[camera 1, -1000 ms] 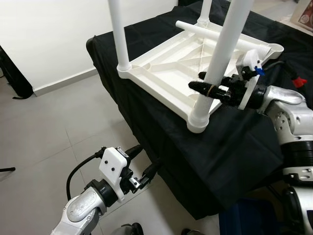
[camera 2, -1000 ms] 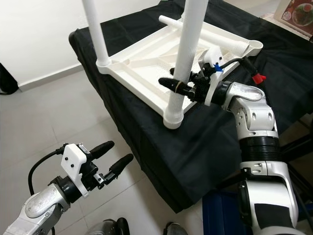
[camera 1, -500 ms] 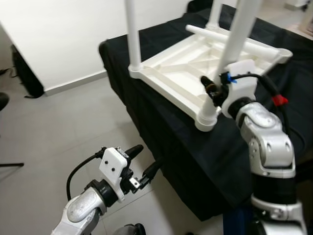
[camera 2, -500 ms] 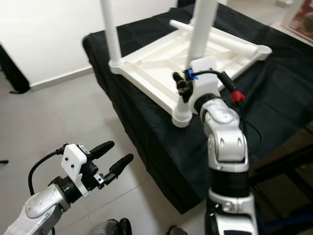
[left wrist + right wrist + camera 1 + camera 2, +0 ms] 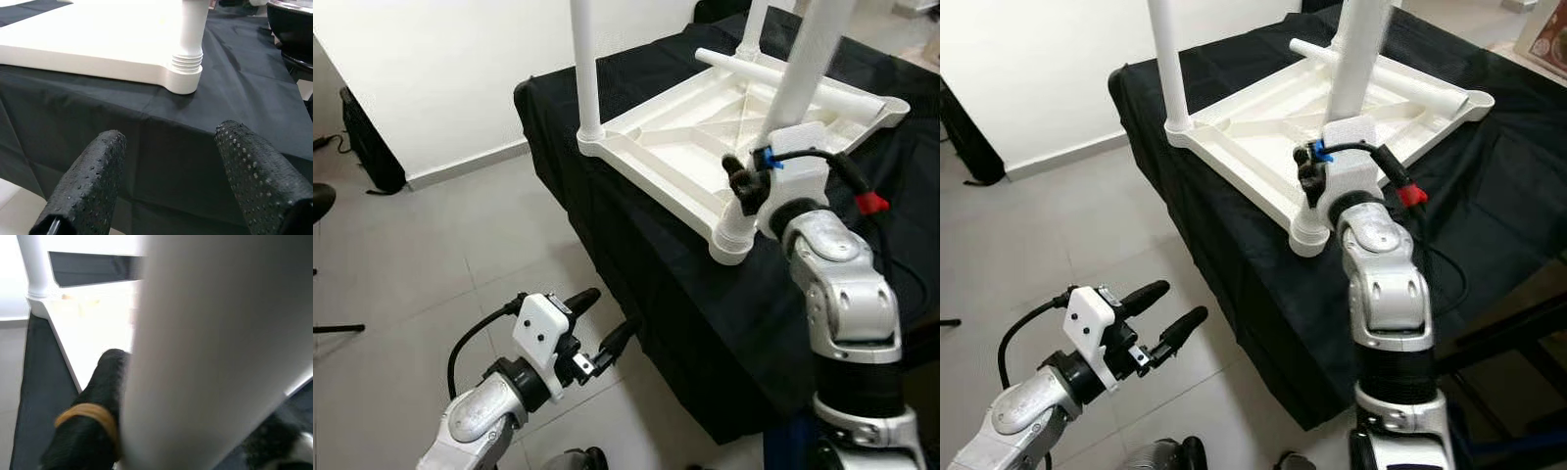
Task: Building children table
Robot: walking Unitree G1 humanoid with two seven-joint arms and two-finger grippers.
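Right tool [image 5: 740, 184] pinching white table leg [image 5: 800, 83] near its socket — left tool [image 5: 602, 323] spread, holding nothing, low beside black-draped bench [image 5: 636, 255]

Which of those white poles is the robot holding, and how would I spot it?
Find the black-draped table, where a white tabletop lies upside down with legs pointing up. The held leg rises from the corner socket nearest the robot, at the cloth's front edge. Unlike the bare leg at the left corner, it has the right gripper closed around it just above the socket.
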